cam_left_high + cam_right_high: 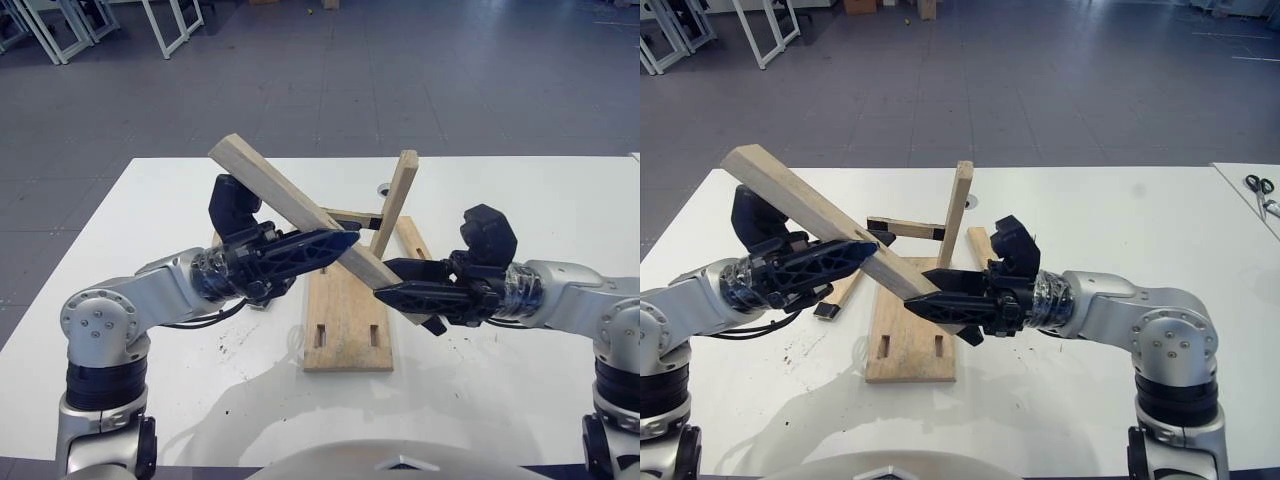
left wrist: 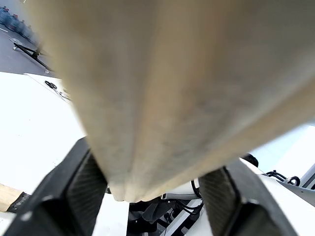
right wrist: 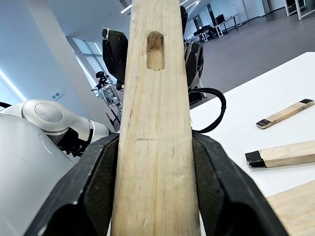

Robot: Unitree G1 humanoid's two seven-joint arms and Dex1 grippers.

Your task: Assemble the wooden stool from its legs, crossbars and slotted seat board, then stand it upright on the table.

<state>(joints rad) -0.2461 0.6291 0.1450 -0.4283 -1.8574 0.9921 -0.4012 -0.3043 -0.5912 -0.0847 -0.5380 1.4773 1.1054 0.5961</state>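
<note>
left gripper and right gripper clamp one pale, tilted wooden leg above the slotted seat board; the right wrist view reveals its mortise hole.

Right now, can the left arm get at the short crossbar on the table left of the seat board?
Probably not yet: its jaws are shut on the slanted leg, which the right jaws grip too. The crossbar lies far beneath.
</note>
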